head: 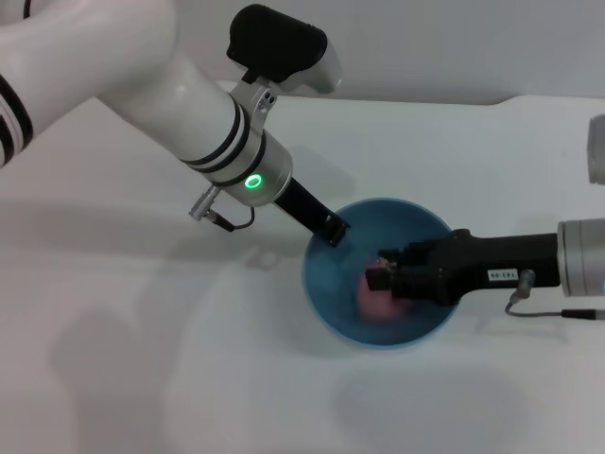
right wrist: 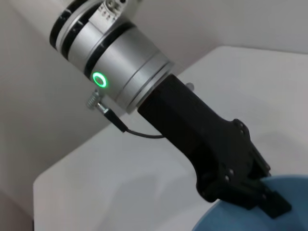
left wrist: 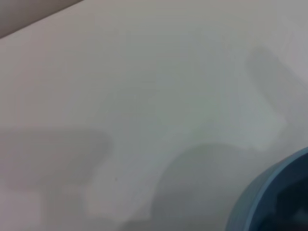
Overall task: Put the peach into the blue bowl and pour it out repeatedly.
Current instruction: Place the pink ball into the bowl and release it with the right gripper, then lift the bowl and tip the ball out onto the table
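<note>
The peach (head: 378, 301) is let go in the blue bowl (head: 326, 288) mid-bench, right gripper (head: 386, 274) open above it, left gripper (head: 333, 230) pinching the rim; next, drawing the right gripper back out.

The left wrist view looks onto a plain white tabletop (left wrist: 144, 86) crossed by soft grey shadows, one broad patch and a rounded one beside the bowl. Only a curved piece of the blue bowl (left wrist: 250, 202) shows, cut off at the picture's corner, its light-blue outer wall and rim resting on the table with a darker inside behind the rim. The left pincer's own fingers do not appear here, so the bowl's place relative to them cannot be told.
</note>
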